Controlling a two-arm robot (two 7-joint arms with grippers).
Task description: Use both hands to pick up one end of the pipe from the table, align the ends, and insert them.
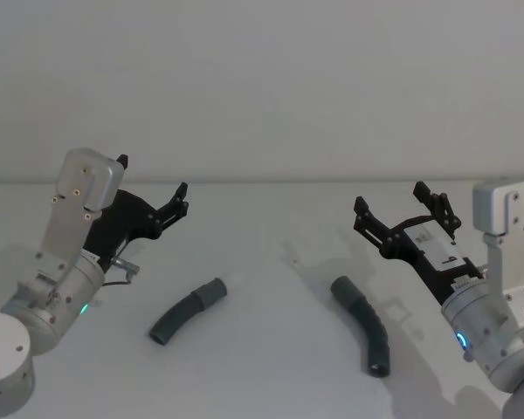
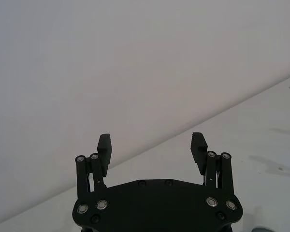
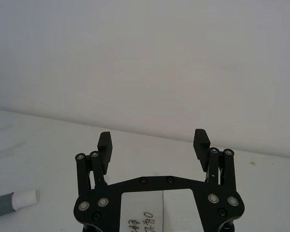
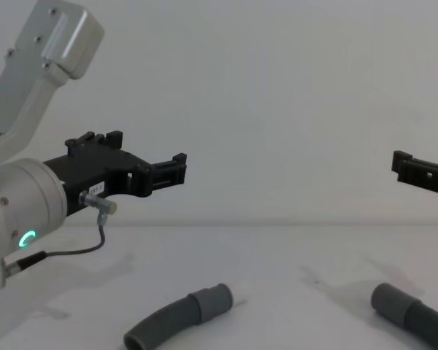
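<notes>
The left hand (image 1: 153, 175) and right hand (image 1: 389, 196) hover wide open, empty, above the tabletop (image 1: 262, 236). The left pipe piece (image 1: 188, 310) and right pipe piece (image 1: 364, 325) lie apart toward its near edge.

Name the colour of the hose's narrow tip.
White: the tip shows best in the right wrist view.

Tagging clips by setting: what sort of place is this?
Probably a robot lab test bench: plain white matte table, blank white wall, black left gripper and right gripper open above two dark grey corrugated hose pieces.
</notes>
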